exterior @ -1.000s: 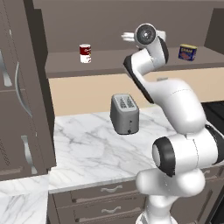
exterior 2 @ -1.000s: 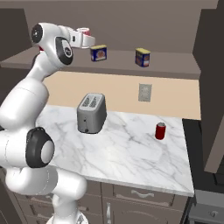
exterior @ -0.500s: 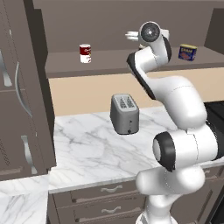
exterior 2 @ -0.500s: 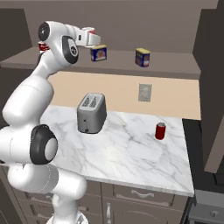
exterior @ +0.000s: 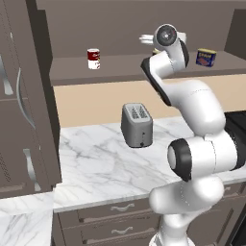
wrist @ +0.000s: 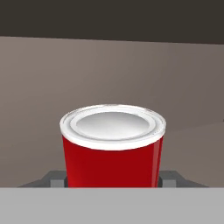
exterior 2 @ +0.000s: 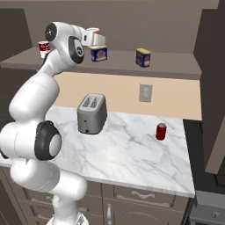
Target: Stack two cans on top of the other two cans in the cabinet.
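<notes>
Now the fingers (exterior 2: 97, 38) hold a red can (wrist: 113, 146) up at the cabinet (exterior 2: 167, 68) shelf, in front of and a little above the left blue tin (exterior 2: 99, 54). Next it should move further in over the tin, then be lowered onto it.

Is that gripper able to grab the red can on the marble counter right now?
Probably not yet: the gripper is shut on another red can, up in front of a blue tin on the shelf. The counter can itself stands alone, so the way looks free once that load is released.
</notes>
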{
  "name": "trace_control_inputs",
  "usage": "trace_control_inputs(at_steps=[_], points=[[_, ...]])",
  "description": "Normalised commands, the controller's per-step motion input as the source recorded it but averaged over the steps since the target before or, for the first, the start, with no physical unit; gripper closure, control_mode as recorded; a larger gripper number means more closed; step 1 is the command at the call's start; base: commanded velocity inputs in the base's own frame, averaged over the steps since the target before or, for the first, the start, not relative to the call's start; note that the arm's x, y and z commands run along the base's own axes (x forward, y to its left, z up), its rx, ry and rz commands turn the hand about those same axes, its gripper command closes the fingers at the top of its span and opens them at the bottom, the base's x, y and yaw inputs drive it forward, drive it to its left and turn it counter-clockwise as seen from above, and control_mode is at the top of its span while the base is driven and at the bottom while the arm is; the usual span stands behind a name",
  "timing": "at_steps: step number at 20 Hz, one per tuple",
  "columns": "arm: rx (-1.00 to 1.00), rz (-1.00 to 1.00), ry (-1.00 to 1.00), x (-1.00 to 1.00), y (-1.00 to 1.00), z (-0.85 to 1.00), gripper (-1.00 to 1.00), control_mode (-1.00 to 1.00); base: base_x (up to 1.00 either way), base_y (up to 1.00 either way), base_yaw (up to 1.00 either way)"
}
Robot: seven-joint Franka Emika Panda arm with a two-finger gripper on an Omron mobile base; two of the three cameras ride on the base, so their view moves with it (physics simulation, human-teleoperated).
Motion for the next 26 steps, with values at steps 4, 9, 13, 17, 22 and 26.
trace_control_inputs(at_steps=[4, 9, 13, 17, 22, 26], points=[[0.00, 0.00, 0.00, 0.12, 0.00, 0.00, 1.00, -1.00, 0.00, 0.00, 0.00], [0.00, 0.00, 0.05, 0.00, 0.00, -0.07, 1.00, -1.00, 0.00, 0.00, 0.00], [0.00, 0.00, 0.00, 0.07, 0.00, -0.09, 1.00, -1.00, 0.00, 0.00, 0.00], [-0.02, 0.00, 0.00, 0.10, 0.00, -0.04, 1.00, -1.00, 0.00, 0.00, 0.00], [0.00, 0.00, 0.00, 0.10, -0.03, -0.01, 1.00, -1.00, 0.00, 0.00, 0.00], [0.00, 0.00, 0.00, 0.12, -0.03, 0.00, 1.00, -1.00, 0.00, 0.00, 0.00]])
